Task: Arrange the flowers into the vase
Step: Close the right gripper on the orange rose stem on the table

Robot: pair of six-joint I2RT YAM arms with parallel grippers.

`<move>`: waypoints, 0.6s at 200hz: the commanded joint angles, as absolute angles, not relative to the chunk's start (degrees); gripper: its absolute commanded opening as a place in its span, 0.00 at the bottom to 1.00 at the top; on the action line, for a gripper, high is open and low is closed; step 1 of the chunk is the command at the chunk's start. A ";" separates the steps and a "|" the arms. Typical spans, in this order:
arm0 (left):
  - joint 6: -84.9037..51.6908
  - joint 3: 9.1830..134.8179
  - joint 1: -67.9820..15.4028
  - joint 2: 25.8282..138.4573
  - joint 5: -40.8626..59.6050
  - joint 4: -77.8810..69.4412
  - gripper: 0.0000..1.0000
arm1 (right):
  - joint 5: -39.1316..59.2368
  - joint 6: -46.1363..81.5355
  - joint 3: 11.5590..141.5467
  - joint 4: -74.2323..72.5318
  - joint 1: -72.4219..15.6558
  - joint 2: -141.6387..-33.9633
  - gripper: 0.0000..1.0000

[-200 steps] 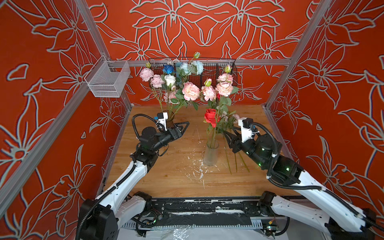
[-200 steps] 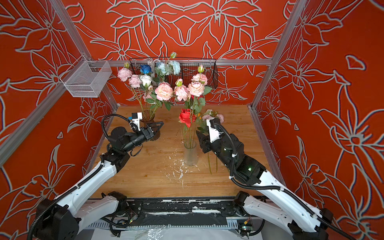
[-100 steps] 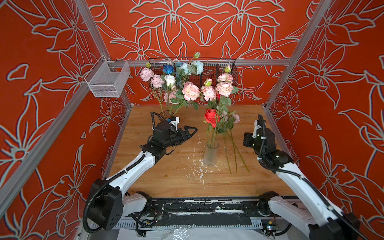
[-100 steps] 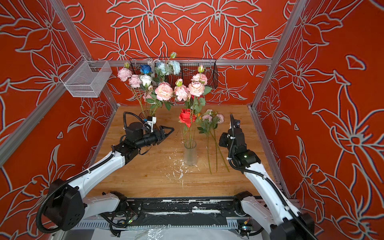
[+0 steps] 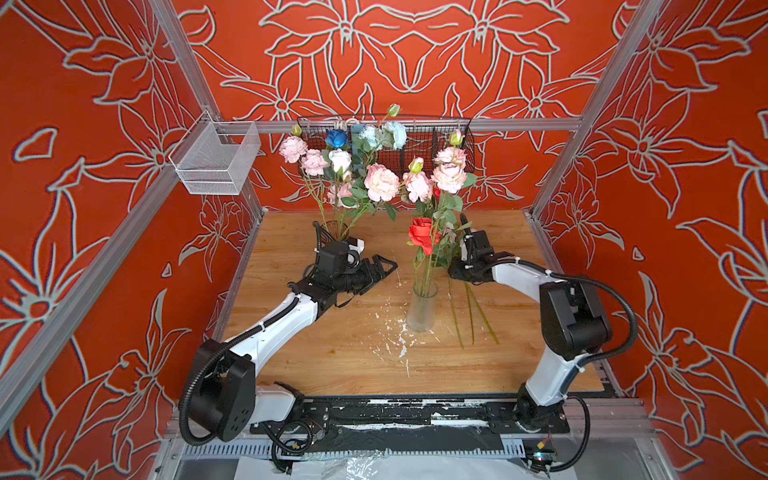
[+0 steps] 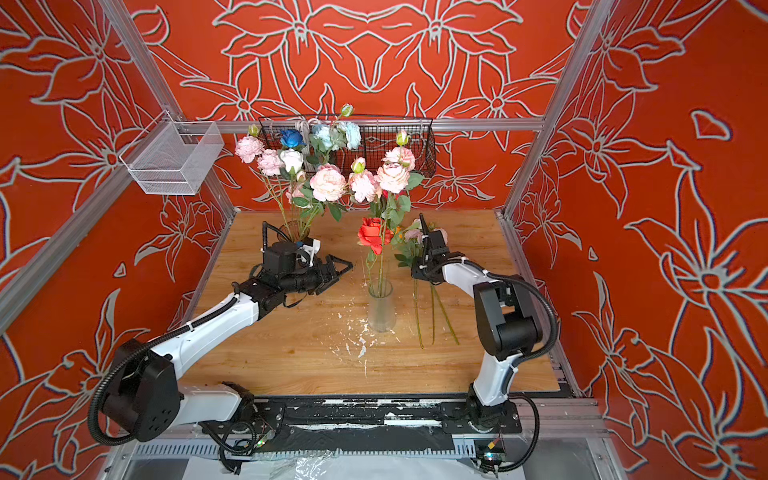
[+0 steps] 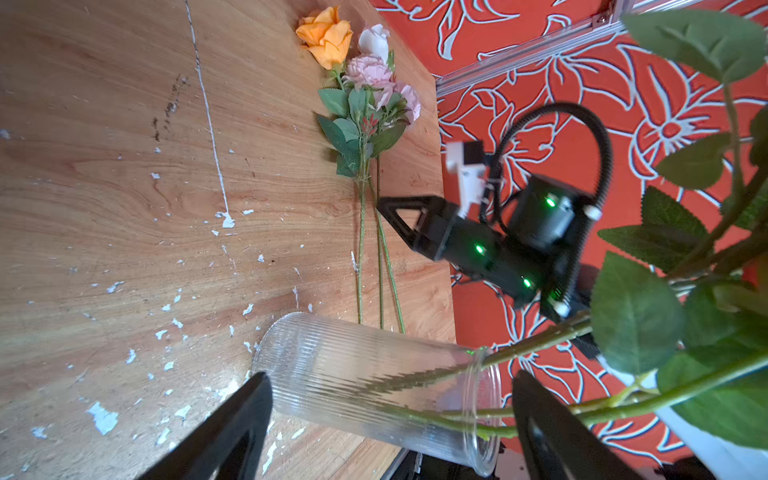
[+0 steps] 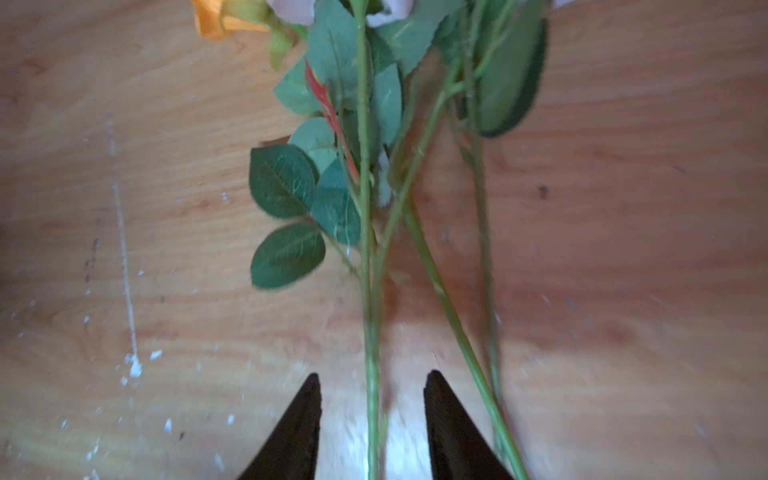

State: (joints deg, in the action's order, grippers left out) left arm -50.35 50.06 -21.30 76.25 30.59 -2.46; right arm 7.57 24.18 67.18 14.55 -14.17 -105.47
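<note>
The clear ribbed vase [image 5: 422,307] [image 6: 381,307] stands mid-table and holds a red rose [image 5: 422,235] and tall pink flowers [image 5: 446,176]. Three more flowers lie flat just right of it, their stems [image 5: 469,316] [image 6: 432,316] pointing toward the front; an orange rose [image 7: 326,35] and pink blooms [image 7: 370,70] head them. My right gripper [image 8: 372,382] [image 5: 454,275] is lowered over these stems, open, with one stem [image 8: 368,291] between its fingers, untouched. My left gripper [image 5: 384,268] [image 7: 390,386] is open wide, left of the vase [image 7: 365,370] and apart from it.
A second vase [image 5: 332,228] with a large mixed bunch stands at the back left, right behind my left wrist. A black wire basket [image 5: 415,141] hangs on the back wall, a silver mesh basket [image 5: 216,160] on the left rail. White flecks [image 5: 390,340] mark the wooden table.
My right arm swung out to the right, then came back left and down over the lying stems, its jaws narrowing. My left gripper advanced right toward the vase and stayed open.
</note>
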 commanded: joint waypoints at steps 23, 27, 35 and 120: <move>-50.00 50.70 -20.40 75.74 31.63 -3.23 0.90 | 6.75 23.65 71.04 17.58 -14.42 -111.23 0.33; -50.13 50.64 -20.35 75.74 31.84 -3.37 0.90 | 6.97 23.50 71.22 17.52 -14.42 -111.56 0.32; -50.27 50.67 -20.13 75.91 32.22 -3.64 0.90 | 7.46 23.06 71.63 17.65 -14.44 -112.09 0.26; -50.45 50.10 -18.98 74.27 32.96 -5.65 0.90 | 10.73 23.39 69.43 13.84 -14.46 -95.66 0.00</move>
State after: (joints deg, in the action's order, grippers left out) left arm -50.39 50.06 -19.33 76.14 31.88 -3.22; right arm 9.54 22.35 70.59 15.84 -14.20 -104.03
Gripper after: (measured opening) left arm 0.901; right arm 0.092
